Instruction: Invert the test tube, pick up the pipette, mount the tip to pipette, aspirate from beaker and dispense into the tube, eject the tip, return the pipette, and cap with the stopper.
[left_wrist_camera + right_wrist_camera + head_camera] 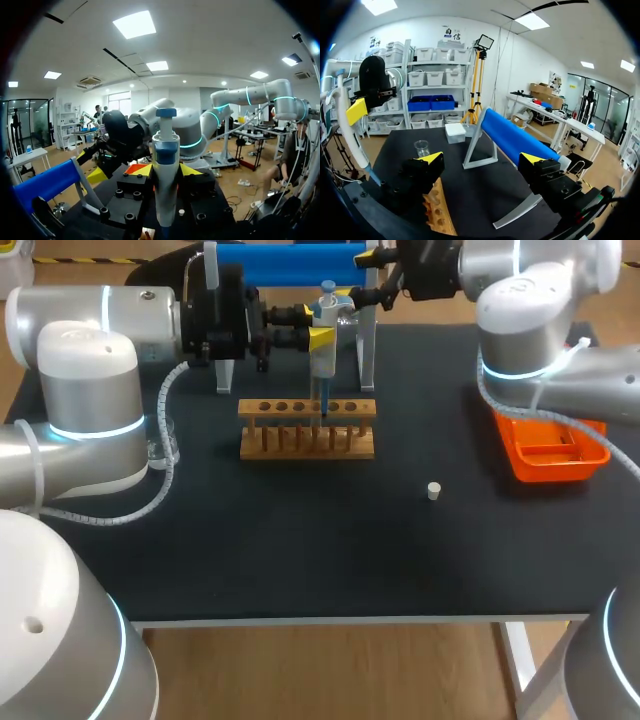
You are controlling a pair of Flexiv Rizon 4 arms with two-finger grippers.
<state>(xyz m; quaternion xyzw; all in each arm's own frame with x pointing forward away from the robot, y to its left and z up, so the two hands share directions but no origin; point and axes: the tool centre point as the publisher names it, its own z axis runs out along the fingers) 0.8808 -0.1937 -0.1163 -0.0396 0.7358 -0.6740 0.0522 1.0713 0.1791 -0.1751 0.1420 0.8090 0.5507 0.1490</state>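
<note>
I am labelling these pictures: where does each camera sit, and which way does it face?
Head view: above and behind, looking down on the table; both arms enter from the sides.
Left wrist view: on the left arm, facing the right arm; left gripper shut on the pipette.
Right wrist view: on the right arm, facing rack and beaker; right gripper open.
Shared: all three show the pipette.

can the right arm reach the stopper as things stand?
Probably yes. The stopper lies alone on the mat, near the orange tray, nothing over it. The right gripper is open and empty; the left gripper holds the pipette at the rack.
</note>
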